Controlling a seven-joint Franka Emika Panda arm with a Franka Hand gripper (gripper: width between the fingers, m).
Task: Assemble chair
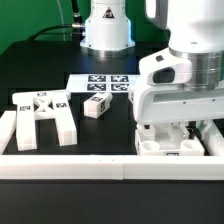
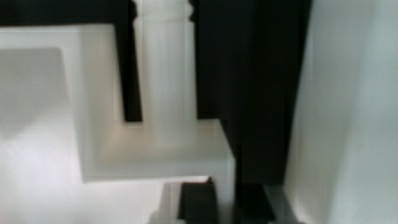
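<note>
My gripper [image 1: 178, 130] is low at the exterior view's front right, down among white chair parts [image 1: 163, 146] that lie against the border wall. In the wrist view the two dark fingers [image 2: 196, 203] stand almost together with only a thin grey slit between them, and something thin is most likely pinched there. Blurred white chair parts [image 2: 151, 130] fill that view, one a narrow post [image 2: 160, 55]. A white leg frame [image 1: 42, 117] with marker tags lies at the exterior view's left. A small tagged block [image 1: 97, 106] lies in the middle.
The marker board [image 1: 105, 83] lies flat behind the block. A low white border wall [image 1: 100, 163] runs along the front and up the left side. The arm's base [image 1: 106, 30] stands at the back.
</note>
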